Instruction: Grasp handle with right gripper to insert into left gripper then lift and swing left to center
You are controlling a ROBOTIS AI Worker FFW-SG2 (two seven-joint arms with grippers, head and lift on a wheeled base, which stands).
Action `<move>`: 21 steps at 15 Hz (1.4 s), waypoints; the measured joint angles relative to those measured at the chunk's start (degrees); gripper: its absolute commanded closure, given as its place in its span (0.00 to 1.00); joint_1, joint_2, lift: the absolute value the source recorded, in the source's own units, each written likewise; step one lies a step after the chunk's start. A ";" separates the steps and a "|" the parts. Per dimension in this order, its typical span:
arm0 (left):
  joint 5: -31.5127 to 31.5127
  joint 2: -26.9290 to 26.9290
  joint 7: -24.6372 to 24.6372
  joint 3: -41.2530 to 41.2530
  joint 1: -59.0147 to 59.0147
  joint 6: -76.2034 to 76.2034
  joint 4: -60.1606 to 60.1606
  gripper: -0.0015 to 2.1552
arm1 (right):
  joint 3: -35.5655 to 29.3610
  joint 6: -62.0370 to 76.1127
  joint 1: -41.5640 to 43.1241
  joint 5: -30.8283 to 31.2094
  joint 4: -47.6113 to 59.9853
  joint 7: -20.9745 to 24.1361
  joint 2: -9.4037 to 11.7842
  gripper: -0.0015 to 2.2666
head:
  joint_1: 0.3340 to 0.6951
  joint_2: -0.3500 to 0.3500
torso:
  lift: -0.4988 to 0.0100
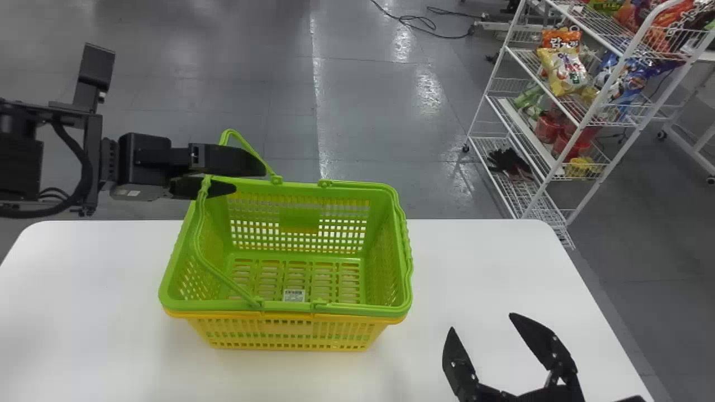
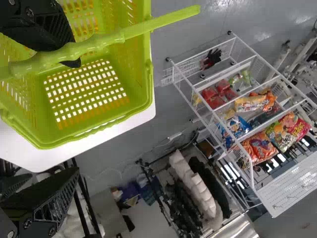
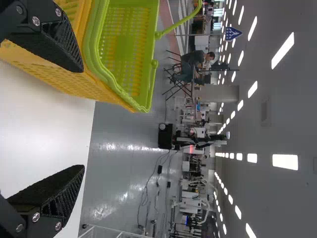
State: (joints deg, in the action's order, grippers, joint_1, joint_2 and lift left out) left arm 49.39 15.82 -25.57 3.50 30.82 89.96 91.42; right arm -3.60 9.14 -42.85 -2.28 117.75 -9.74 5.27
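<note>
The raised green handle (image 1: 222,277) arches beside my left gripper (image 1: 250,178), fingers spread, above the left side of the green basket (image 1: 195,305), nested in a yellow one (image 1: 290,338) near the far table edge. White tabletop (image 1: 475,251) separates them from my right gripper (image 1: 482,322), fingers wide apart. Beyond lie grey floor (image 1: 391,111) and a snack rack (image 1: 600,100).

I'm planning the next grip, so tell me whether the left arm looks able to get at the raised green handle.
Probably yes: the left gripper is open right at the raised handle, which crosses close to one finger, and nothing seems to stand in the way.
</note>
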 measured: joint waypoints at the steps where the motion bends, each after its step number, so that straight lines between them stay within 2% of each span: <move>1: 0.04 -0.01 0.00 -0.33 0.24 0.00 -0.02 0.03 | -0.22 -1.25 0.92 0.00 0.36 0.71 0.00 0.22 | 1.00 0.26 | 0.80; 4: 0.84 -0.35 0.03 -1.00 0.86 0.00 -0.01 0.03 | -0.80 -7.10 4.80 0.27 0.85 2.62 0.00 0.78 | 1.00 0.24 | 0.80; 5: 1.05 -0.53 0.03 -1.48 1.16 0.00 0.02 0.03 | -0.74 -9.23 6.17 0.66 0.88 3.47 0.00 0.90 | 1.00 0.22 | 0.80; 8: 1.16 -0.78 0.06 -2.32 1.60 0.00 0.05 0.03 | 0.66 -14.05 9.80 3.70 0.21 4.23 0.09 0.97 | 1.00 0.22 | 0.80; 12: 1.17 -0.79 0.09 -2.69 1.70 0.00 -0.40 0.03 | 3.50 -16.47 14.09 7.54 -3.08 4.29 0.87 0.97 | 1.00 0.25 | 0.80; 21: 2.92 -1.08 0.09 -2.60 1.79 0.00 -2.52 0.03 | 7.32 -18.91 20.04 9.63 -7.66 4.38 2.16 0.97 | 1.00 0.29 | 0.80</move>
State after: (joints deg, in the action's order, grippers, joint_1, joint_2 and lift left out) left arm 52.31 14.74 -25.49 0.90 32.61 89.96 88.90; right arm 3.72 -9.78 -22.81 7.35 110.09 -5.36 7.43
